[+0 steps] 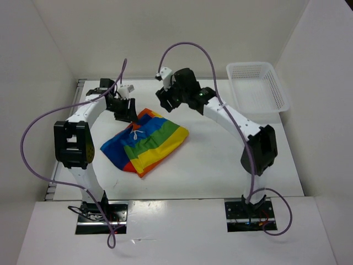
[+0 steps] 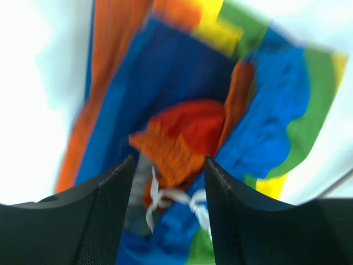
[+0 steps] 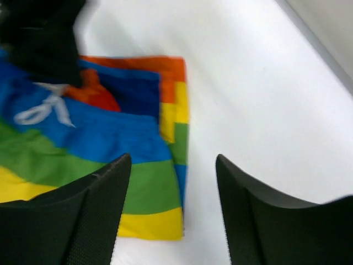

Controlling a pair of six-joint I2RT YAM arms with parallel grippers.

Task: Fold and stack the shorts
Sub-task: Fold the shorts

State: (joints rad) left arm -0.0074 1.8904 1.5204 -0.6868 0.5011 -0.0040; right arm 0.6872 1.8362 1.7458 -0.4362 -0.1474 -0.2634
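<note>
Left gripper point(image 2: 168, 163): jaws apart, nothing pinched. Shorts point(image 1: 148, 142) lie half-folded; bunched waistband and drawstring point(image 2: 175, 197) sit straight ahead between jaws, likely lined up for grab. Right gripper point(image 3: 172, 160): jaws wide, empty, shorts' edge just left of gap.

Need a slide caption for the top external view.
Left gripper and right gripper, both open, hover by rainbow-striped shorts mid-table; white mesh basket sits far right.

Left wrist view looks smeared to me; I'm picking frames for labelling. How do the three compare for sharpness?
Left wrist: heavy motion blur, the shorts smeared, table overexposed. Right wrist: milder blur, stripes readable. Top external: sharp, evenly lit, soft shadows only.
</note>
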